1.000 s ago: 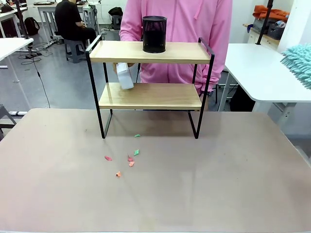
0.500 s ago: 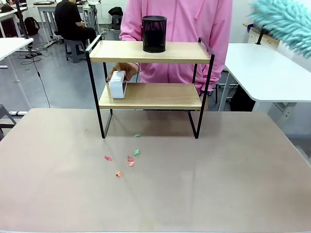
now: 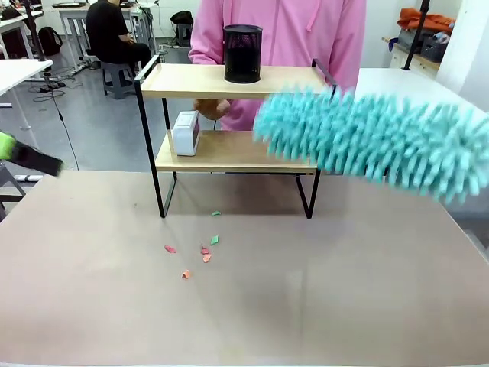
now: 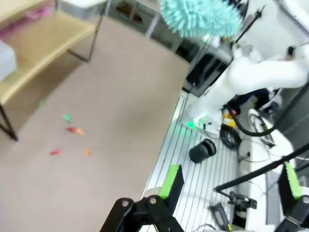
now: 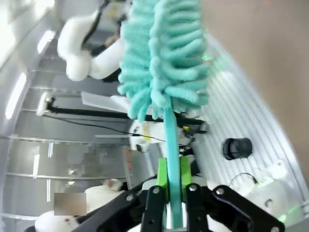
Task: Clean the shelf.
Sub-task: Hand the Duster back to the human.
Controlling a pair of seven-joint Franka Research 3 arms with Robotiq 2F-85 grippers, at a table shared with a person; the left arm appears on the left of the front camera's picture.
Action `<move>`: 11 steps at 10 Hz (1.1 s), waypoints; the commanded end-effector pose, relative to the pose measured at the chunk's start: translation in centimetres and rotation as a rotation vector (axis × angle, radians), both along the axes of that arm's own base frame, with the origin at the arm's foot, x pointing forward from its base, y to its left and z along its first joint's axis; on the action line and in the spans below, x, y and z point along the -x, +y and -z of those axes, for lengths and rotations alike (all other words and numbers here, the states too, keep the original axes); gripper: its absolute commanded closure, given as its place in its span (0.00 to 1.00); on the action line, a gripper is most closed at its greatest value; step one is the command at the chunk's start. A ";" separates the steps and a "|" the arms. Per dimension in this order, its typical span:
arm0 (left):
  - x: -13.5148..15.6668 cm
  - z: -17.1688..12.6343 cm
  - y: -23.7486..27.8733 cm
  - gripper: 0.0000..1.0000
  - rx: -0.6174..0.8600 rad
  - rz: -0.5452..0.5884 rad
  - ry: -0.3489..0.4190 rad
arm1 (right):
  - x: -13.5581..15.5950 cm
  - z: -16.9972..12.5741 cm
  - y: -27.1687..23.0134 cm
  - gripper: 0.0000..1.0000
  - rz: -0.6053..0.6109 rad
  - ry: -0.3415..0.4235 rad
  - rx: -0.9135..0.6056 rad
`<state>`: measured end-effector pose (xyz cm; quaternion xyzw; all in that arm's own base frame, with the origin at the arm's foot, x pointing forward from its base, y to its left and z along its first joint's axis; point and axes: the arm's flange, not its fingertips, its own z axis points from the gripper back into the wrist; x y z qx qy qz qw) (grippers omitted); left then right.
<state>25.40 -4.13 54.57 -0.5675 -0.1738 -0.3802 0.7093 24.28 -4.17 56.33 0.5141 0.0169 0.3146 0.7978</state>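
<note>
The shelf (image 3: 191, 81) stood at the middle of the desk's (image 3: 344, 290) far edge, its four black legs on the beige top and its two wooden boards level. A black mesh cup (image 3: 242, 53) sat upright near the middle of the upper board. A small white box (image 3: 185, 132) stood at the left end of the lower board. Behind the shelf stood a person in a pink top (image 3: 306, 38), with one hand (image 3: 210, 107) between the two boards, just beside the box and apart from it.

The right gripper (image 5: 173, 174) was clamped tight on the thin teal handle (image 5: 170, 135) of a fluffy teal duster (image 3: 374, 141), with a green pad on each side of the stem. In the front view the duster head was blurred. It reached in from the desk's right edge across the front of the shelf's right half, at the height of the gap between the boards. Whether it touched the shelf could not be told.

The left gripper (image 4: 231, 174) hung beyond the desk's left edge with its fingers spread wide and nothing between them.

A few pink, orange and green paper scraps (image 3: 202, 248) lay on the desk in front of the shelf's left legs.
</note>
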 end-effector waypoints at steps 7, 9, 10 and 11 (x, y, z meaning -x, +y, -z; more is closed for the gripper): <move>-4.6 1.1 -6.4 0.00 0.011 0.065 0.023 | -3.7 -2.8 7.7 0.88 -0.441 -0.031 0.108; -6.3 2.3 -9.2 0.00 0.016 0.181 0.104 | -4.4 -2.2 11.5 0.88 -0.628 -0.002 0.183; -6.2 2.8 -11.2 0.00 0.004 0.232 0.121 | -4.7 -1.5 13.3 0.88 -0.668 0.009 0.197; -6.0 3.4 -13.5 0.00 -0.009 0.284 0.131 | -5.1 -1.0 14.6 0.88 -0.688 0.006 0.207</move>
